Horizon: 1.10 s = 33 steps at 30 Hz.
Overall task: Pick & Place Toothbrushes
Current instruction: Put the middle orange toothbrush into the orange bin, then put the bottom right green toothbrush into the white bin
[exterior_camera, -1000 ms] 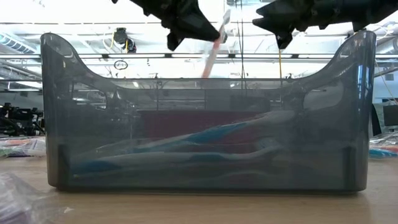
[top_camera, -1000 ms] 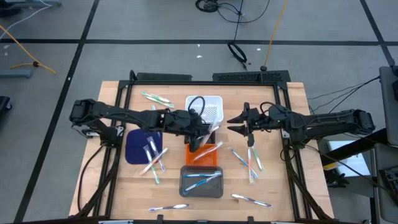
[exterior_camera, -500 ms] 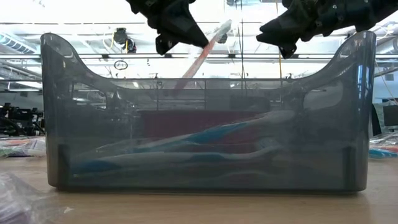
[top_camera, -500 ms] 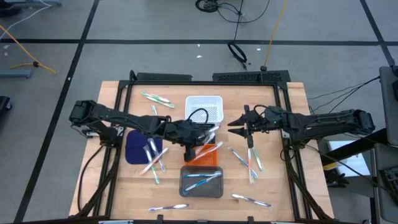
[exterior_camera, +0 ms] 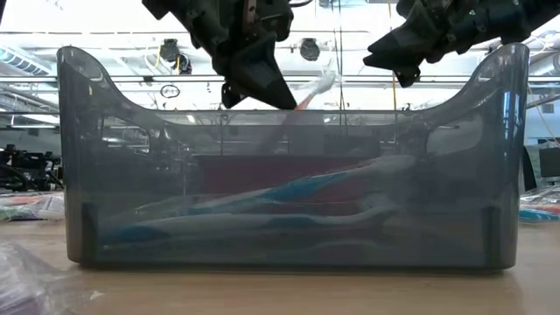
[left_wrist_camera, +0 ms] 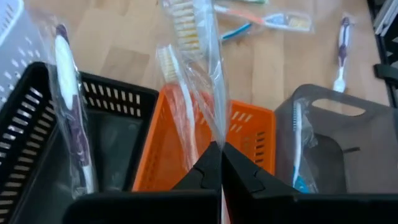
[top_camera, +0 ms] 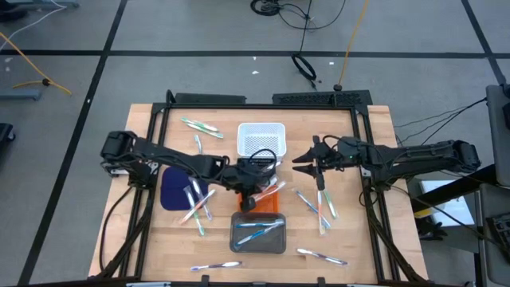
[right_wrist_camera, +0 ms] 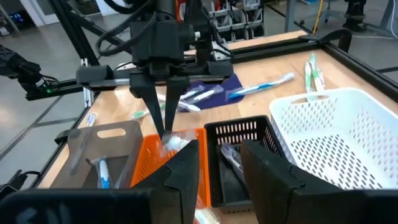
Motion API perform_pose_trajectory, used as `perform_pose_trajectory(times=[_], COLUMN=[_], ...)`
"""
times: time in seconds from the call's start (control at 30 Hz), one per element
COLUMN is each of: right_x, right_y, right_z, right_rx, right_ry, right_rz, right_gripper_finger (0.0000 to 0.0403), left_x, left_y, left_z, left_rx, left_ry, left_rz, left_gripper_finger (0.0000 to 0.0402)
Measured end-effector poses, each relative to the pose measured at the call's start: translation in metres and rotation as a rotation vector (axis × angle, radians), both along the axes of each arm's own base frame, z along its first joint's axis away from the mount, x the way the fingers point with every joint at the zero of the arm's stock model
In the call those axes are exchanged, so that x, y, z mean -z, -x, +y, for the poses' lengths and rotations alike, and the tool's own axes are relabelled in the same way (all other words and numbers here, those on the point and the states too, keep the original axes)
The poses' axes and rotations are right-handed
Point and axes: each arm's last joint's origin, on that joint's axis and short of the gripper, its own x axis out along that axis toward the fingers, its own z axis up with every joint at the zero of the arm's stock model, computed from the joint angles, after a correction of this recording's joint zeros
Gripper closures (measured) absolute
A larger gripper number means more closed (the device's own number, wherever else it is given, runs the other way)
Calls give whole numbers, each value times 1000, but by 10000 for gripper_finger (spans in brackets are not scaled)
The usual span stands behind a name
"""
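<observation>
Left tool (top_camera: 253, 194) pinched a wrapped toothbrush (left_wrist_camera: 198, 93) over the orange tray (left_wrist_camera: 249, 134); right tool (top_camera: 304, 162) hung spread beside the black tray (right_wrist_camera: 239, 146)

A robotics lab: framed wooden table (top_camera: 143, 239), floor cables (top_camera: 303, 64), equipment-filled open hall behind.

left gripper (top_camera: 253, 191) pinched closed at table centre, right gripper (top_camera: 298, 162) fingers parted, raised nearby

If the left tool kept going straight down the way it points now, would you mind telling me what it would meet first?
Most likely the orange basket. The left tool is shut on a wrapped toothbrush and points down over that basket's open top, so the brush would probably touch the basket floor first. Depth is hard to judge.
</observation>
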Motion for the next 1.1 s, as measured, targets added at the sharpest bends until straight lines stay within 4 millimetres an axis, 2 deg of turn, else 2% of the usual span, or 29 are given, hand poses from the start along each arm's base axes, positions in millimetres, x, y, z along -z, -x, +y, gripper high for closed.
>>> perform_pose_trajectory(times=[0.4,0.73,0.83,1.1], right_x=[8,34,35,36], right_y=[2,9,9,9], right_z=[0,1,1,1], right_rx=[1,26,26,26], right_ry=[-7,-87,-87,-88], right_rz=[80,157,157,164], right_gripper_finger=[293,293,293,293], left_x=[6,7,7,6], left_y=[1,3,2,2], left_z=[0,0,0,0], left_rx=[-3,-10,-9,3], left_ry=[1,1,-1,-12], left_rz=[42,65,63,53], left_gripper_finger=[401,398,382,309])
